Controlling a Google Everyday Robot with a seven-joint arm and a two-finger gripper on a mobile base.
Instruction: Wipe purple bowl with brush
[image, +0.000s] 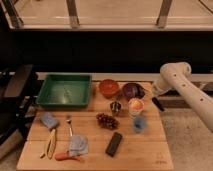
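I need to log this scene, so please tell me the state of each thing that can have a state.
purple bowl: upright on the table, not touched.
orange bowl: upright, left of the purple bowl.
green tray: flat on the table.
gripper: over the purple bowl, a dark slim thing at its wrist.
light-blue cup: upright.

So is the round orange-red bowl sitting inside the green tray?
No, the round orange-red bowl sits on the wooden table right of the green tray; the gripper hangs over the dark purple bowl.

two bowls, the purple bowl (133, 90) and orange one (108, 87); one gripper (156, 102) over the purple bowl.
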